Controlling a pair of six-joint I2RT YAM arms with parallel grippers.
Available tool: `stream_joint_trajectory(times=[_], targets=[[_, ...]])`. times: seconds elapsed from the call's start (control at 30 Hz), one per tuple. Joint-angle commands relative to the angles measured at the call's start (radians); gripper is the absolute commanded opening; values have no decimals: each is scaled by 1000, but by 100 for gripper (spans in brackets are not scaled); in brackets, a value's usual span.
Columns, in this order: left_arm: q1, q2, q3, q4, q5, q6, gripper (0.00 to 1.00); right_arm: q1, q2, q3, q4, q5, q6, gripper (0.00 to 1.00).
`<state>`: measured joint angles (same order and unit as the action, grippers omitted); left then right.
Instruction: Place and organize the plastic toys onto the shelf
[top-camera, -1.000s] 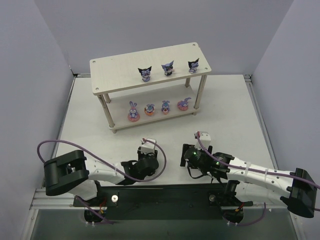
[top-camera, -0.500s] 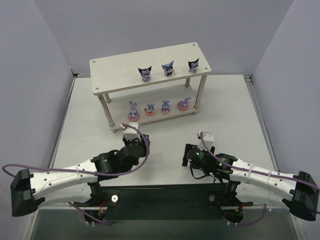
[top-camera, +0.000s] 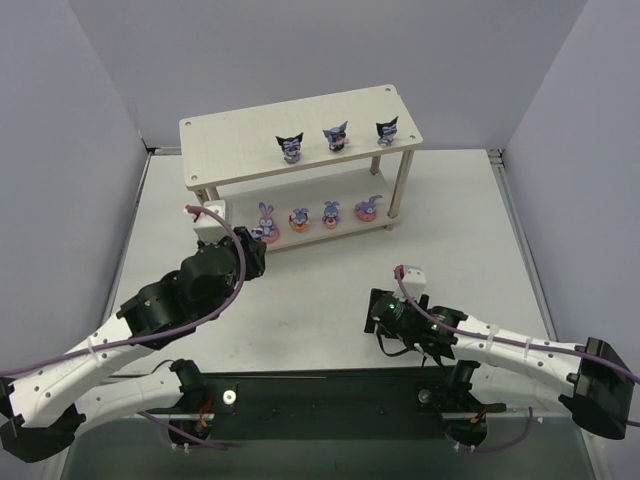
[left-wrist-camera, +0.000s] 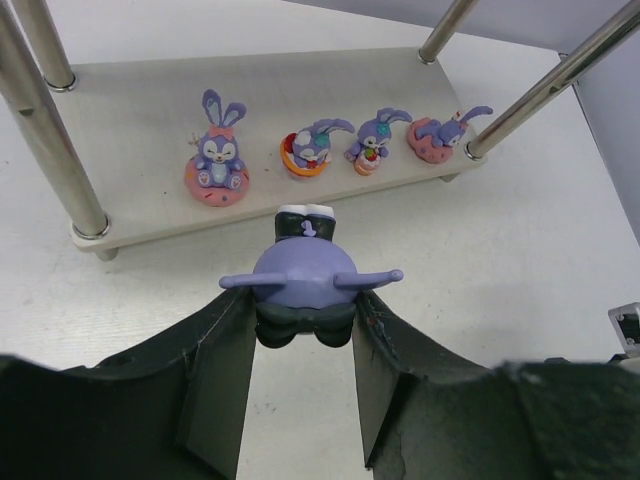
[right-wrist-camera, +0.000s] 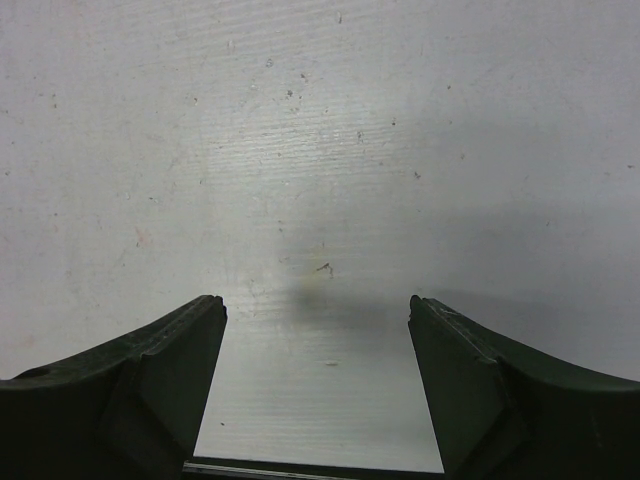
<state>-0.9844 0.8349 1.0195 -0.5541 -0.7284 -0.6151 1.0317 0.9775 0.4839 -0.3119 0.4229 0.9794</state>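
Observation:
The beige two-tier shelf (top-camera: 230, 140) stands at the back. Three dark pointed-ear figures (top-camera: 337, 137) stand on its top board. Four purple-blue bunnies (top-camera: 298, 218) on pink or orange bases stand on the lower board (left-wrist-camera: 140, 100), also seen in the left wrist view (left-wrist-camera: 216, 158). My left gripper (top-camera: 253, 252) is shut on a light purple figure (left-wrist-camera: 306, 287), held just in front of the lower board's left end. My right gripper (top-camera: 378, 318) is open and empty above bare table, near the front right.
Metal shelf legs (left-wrist-camera: 45, 150) stand left and right (left-wrist-camera: 545, 90) of the lower board. Grey walls close in the white table (top-camera: 450, 230) on three sides.
My left arm has risen and reached forward, carrying the light purple figure up to the shelf's lower left. The right gripper has barely moved.

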Motion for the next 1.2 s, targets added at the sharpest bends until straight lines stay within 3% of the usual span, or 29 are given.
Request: stream_joint_trajectory(times=[0.0, 0.3, 0.57, 0.93, 1.17], targets=[[12, -7, 125, -96, 6, 35, 1, -19, 50, -17, 63, -7, -8, 76], [44, 58, 318, -185, -52, 77, 1, -33, 168, -39, 233, -88, -51, 76], [107, 130, 501, -231, -43, 119, 1, -33, 171, -44, 281, -122, -85, 76], [349, 323, 732, -296, 63, 167, 1, -33, 122, -80, 295, -130, -82, 76], [420, 484, 898, -411, 144, 149, 1, -33, 121, -73, 287, -136, -79, 76]])
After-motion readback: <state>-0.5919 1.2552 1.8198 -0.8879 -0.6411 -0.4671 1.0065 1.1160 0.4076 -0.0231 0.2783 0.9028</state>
